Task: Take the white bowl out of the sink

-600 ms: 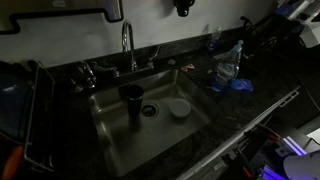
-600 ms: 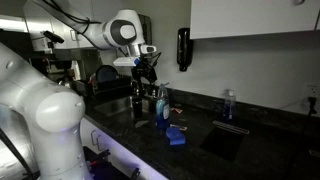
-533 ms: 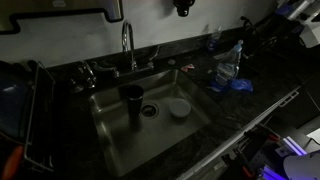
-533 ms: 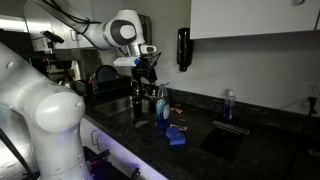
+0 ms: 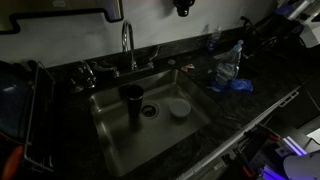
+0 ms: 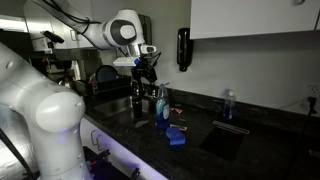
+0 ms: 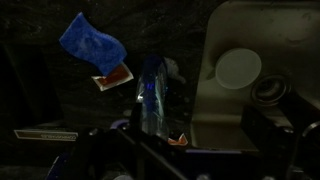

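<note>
The white bowl (image 5: 179, 108) sits upright on the floor of the steel sink (image 5: 115, 135), to the right of the round drain (image 5: 150, 110). In the wrist view the bowl (image 7: 238, 67) lies at the upper right, beside the drain (image 7: 270, 90). A dark cup (image 5: 131, 98) stands on the other side of the drain. My gripper (image 6: 146, 70) hangs high above the sink area and touches nothing. In the wrist view its dark fingers (image 7: 200, 142) stand wide apart with nothing between them. The gripper shows in the overhead exterior view.
A tall chrome faucet (image 5: 128, 45) stands behind the sink. A plastic bottle (image 5: 228, 68) and a blue sponge (image 5: 238, 86) are on the dark counter to the right; both show in the wrist view (image 7: 153, 90) (image 7: 92, 43). A dish rack (image 5: 20, 110) stands to the left.
</note>
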You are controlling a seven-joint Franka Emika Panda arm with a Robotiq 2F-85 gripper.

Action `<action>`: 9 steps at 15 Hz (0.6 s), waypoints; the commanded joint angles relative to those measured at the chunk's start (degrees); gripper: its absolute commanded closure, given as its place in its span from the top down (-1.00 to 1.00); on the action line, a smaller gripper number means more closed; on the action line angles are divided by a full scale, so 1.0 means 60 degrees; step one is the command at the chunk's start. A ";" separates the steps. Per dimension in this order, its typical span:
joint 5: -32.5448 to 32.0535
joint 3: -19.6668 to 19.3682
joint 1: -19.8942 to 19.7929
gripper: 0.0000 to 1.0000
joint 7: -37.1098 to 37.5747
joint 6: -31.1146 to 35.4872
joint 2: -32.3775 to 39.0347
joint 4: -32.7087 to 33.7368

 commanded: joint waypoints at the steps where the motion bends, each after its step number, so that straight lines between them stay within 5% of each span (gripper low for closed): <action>1: 0.0022 0.0020 -0.0023 1.00 -0.0021 -0.0033 -0.0003 0.0021; 6: 0.0022 0.0020 -0.0023 1.00 -0.0021 -0.0033 -0.0003 0.0021; 9: 0.0266 -0.0020 0.0182 1.00 -0.0061 0.0990 0.0394 0.0181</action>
